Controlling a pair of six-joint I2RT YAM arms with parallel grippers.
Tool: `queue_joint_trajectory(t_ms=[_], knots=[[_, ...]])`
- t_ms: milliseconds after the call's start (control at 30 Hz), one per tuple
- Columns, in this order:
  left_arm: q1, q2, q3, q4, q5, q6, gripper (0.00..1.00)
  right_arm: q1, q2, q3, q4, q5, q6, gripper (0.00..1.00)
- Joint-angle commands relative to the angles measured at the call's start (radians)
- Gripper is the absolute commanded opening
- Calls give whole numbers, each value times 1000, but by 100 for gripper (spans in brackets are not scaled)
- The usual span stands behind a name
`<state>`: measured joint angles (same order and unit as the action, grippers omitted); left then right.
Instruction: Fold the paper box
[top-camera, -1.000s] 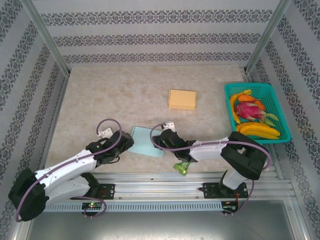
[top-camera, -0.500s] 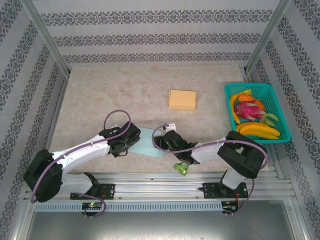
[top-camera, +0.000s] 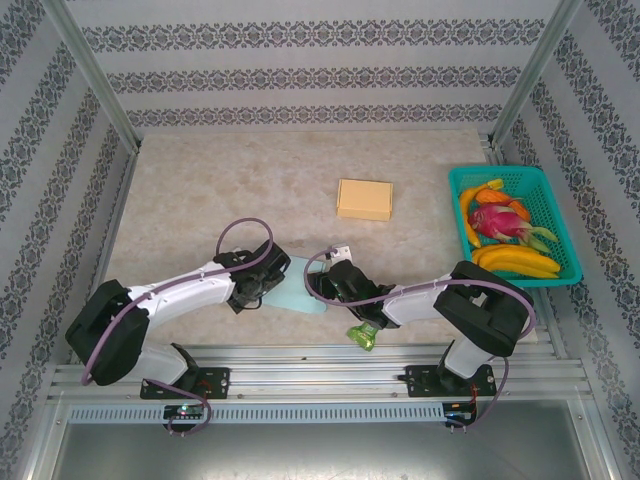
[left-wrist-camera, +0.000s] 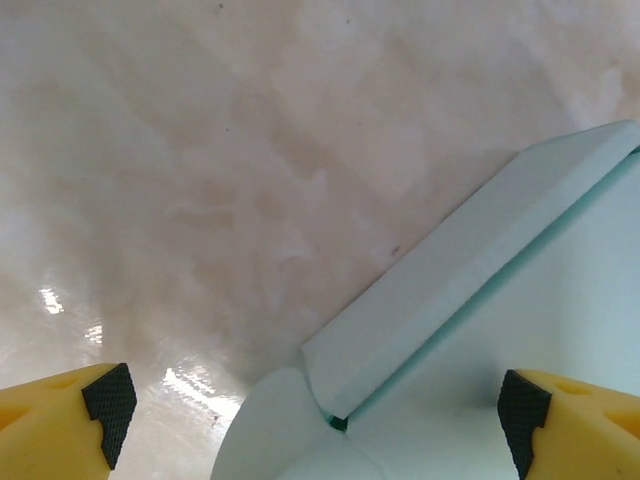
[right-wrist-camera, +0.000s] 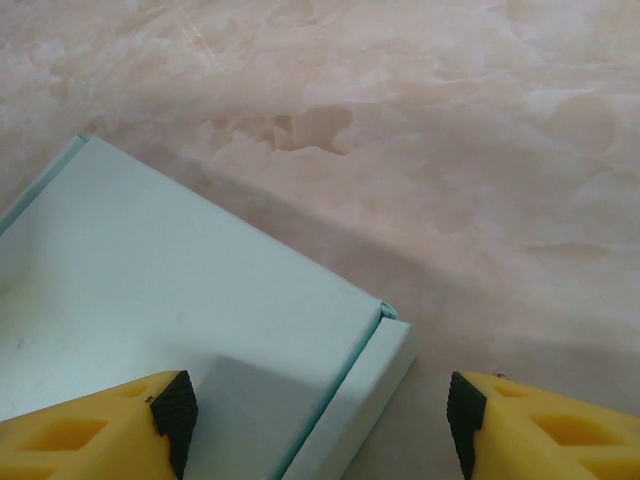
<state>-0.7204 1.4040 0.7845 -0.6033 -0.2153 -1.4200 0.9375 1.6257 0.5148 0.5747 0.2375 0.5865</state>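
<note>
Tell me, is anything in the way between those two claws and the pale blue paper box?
Nothing visible. The left gripper and right gripper hang open directly over the box, one at each side of it, with no object in between.

I count one flat pale-green paper box (top-camera: 295, 285), one folded tan cardboard box (top-camera: 364, 199), one small crumpled green object (top-camera: 363, 336) and one teal plastic basket (top-camera: 515, 171). Inside it are one pink dragon fruit (top-camera: 497, 221) and several yellow bananas (top-camera: 515, 260), too bunched to number.

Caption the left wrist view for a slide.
Open left hand poised over a flap corner of the pale blue box lying on the marble table.
</note>
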Motion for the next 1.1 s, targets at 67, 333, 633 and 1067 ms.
queue_joint_trajectory(t_ms=[67,333,633,1067], knots=[[-13,8,30,33,-8,27,98,-5,35,-38,-70,-34,-37,69],[-13,77,43,113,25,108,100,-6,40,-44,-53,-41,-50,69],[-13,74,43,185,62,148,100,-9,52,-50,-37,-51,-57,69],[-13,90,19,204,111,122,100,-12,74,-42,-21,-69,-51,69]])
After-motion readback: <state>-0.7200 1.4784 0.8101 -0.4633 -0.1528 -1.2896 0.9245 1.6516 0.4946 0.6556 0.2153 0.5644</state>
